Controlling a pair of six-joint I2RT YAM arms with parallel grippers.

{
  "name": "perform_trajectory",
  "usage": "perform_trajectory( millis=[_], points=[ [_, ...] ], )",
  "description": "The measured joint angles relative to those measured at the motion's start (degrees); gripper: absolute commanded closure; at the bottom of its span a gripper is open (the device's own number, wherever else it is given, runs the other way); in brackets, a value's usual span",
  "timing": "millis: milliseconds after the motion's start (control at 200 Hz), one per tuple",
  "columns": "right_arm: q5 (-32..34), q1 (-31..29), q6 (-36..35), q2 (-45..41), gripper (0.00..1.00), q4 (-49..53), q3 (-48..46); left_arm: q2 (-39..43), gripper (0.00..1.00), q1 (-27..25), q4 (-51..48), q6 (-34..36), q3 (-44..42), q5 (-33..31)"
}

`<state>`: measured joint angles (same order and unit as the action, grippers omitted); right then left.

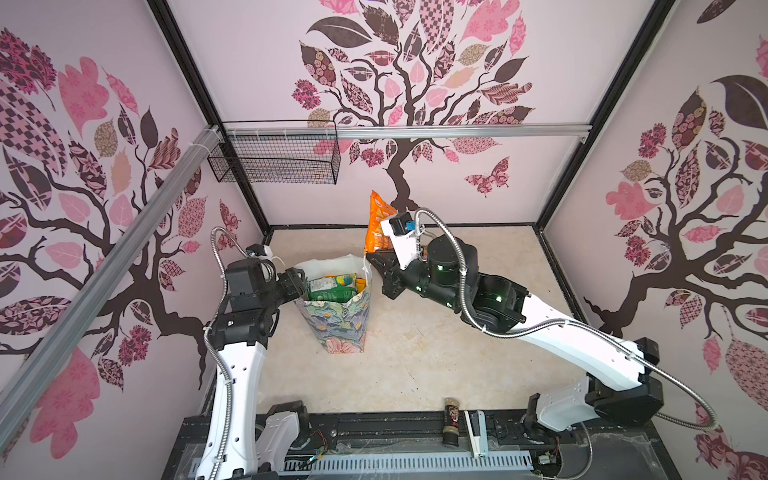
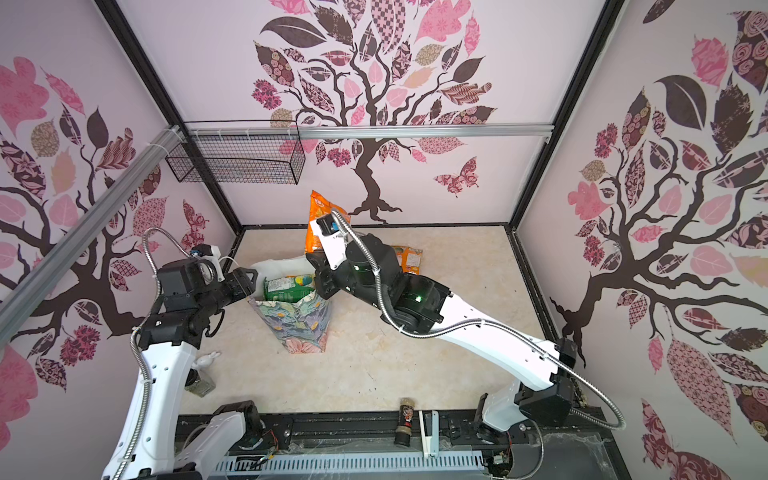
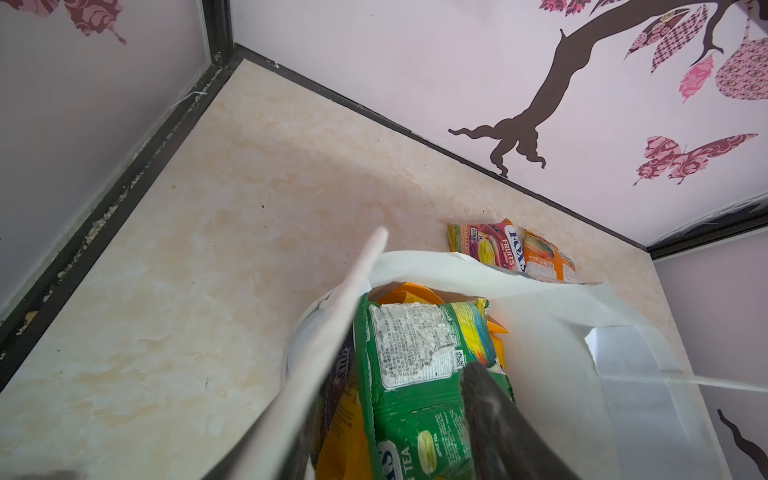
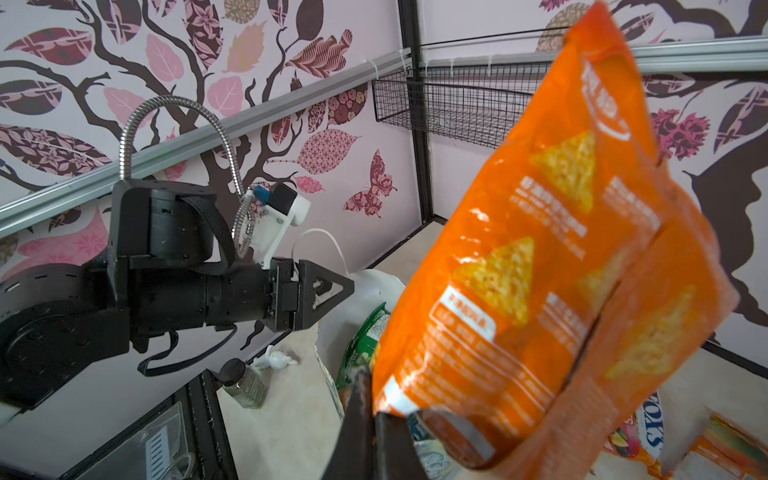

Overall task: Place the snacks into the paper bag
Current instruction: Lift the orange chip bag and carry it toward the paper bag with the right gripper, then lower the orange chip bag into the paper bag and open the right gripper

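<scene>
Beside the paper bag [image 1: 336, 328], right gripper [image 4: 374, 419] clamps orange packet [image 1: 378, 220]; left gripper [image 1: 298, 286], jaws apart, straddles its rim; next, probably lowering it inside.

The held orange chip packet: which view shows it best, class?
Right wrist view: the orange chip packet fills it, print visible. Both top views show it small, partly behind the arm. Left wrist view misses it.
</scene>
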<state>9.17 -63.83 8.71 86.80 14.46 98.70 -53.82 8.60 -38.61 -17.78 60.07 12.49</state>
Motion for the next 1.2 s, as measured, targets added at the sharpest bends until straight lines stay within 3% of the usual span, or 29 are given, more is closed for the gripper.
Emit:
perform_trajectory(
  millis=[295, 515, 980, 1195],
  points=[
    [-0.79, -6.21, -4.02, 12.24, 1.0, 6.43, 16.9, 0.11, 0.4, 0.0, 0.02, -0.02, -0.2, -0.02],
    [-0.92, -6.84, -5.75, 20.15, 1.0, 10.62, 24.7, 0.59, 0.39, 0.04, 0.02, -0.02, -0.2, -0.37],
    [2.78, -6.08, -7.45, 26.82, 1.0, 14.03, 26.36, 0.66, 0.39, 0.07, 0.02, -0.04, -0.2, -0.44],
    [3.04, -4.52, -6.64, 26.77, 1.0, 12.59, 21.4, 0.66, 0.39, 0.09, 0.02, -0.07, -0.2, -0.42]
  ],
)
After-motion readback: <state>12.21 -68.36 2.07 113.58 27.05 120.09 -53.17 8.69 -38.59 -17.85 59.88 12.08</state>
